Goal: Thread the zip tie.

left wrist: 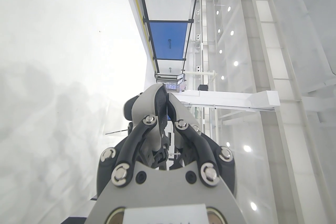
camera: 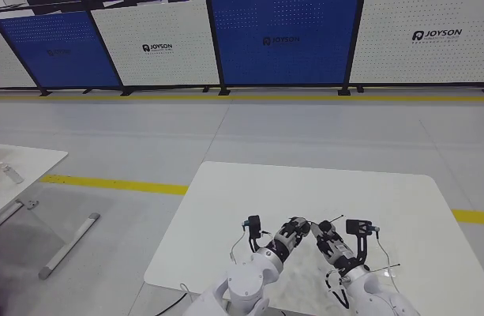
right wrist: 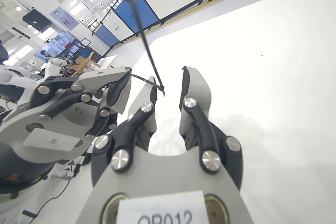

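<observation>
The black zip tie (right wrist: 147,47) is thin. One stretch runs from the shut tips of my left gripper (right wrist: 126,76) across to a bend by my right gripper's near finger (right wrist: 151,93). From that bend the strap rises steeply to a blurred end. My right gripper (right wrist: 170,80) is open, with the strap against the inner side of one finger and the other finger clear. In the top view both grippers, left (camera: 295,227) and right (camera: 315,231), meet tip to tip well above the white table (camera: 305,186). In the left wrist view, the left gripper (left wrist: 166,91) is pressed shut.
A second white table (camera: 20,162) with a small bottle stands off to the left across a stretch of floor. Blue and white partition panels (camera: 281,39) line the back. The white tabletop is bare beyond the grippers.
</observation>
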Available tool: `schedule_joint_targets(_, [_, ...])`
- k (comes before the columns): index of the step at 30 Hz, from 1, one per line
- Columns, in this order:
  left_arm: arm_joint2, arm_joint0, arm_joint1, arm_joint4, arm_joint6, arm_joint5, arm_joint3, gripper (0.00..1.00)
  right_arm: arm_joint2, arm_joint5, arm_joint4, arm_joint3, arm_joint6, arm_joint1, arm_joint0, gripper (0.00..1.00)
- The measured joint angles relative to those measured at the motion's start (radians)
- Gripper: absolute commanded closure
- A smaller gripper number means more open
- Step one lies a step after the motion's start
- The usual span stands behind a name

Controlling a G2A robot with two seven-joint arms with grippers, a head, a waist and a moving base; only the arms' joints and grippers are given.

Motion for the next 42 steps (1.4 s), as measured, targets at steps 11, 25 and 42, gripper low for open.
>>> schedule_joint_targets(11, [0.0,0.001,-0.001,0.0,-0.003,-0.001,-0.004,1.0,-0.003,0.006,0.005,0.011,0.007,-0.002,0.009,1.0])
schedule_joint_targets(25, [-0.01,0.014,0.0,-0.026,-0.052,-0.051,-0.017,1.0,-0.016,-0.002,-0.004,0.029,0.006,-0.005,0.018,1.0])
schedule_joint_targets(42, [-0.026,0.021,0.0,-0.034,-0.025,-0.083,-0.013,1.0,0.012,-0.079,0.052,0.057,-0.022,-0.002,-0.003,0.48])
